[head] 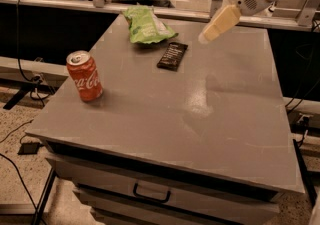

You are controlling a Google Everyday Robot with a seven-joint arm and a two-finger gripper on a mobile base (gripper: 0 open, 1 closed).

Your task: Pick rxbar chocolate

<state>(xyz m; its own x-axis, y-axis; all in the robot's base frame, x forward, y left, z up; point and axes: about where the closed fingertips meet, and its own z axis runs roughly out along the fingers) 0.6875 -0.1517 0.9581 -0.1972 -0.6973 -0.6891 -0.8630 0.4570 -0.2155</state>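
grey surface (220,119) carrying three items. a red can (85,75) with white "coca-cola" script stands upright near the left edge. a green chip bag (146,25) lies at the far left corner; its print cannot be read. the rxbar chocolate (172,55), a flat black wrapper with white text too fine to read, lies just beside the bag, toward the middle of the far half. the cream end effector (207,34) hangs above the surface near the far edge, right of the bar and apart from it; whether it is spread or pressed together cannot be told. open surface stretches from the bar to the right and near edges.
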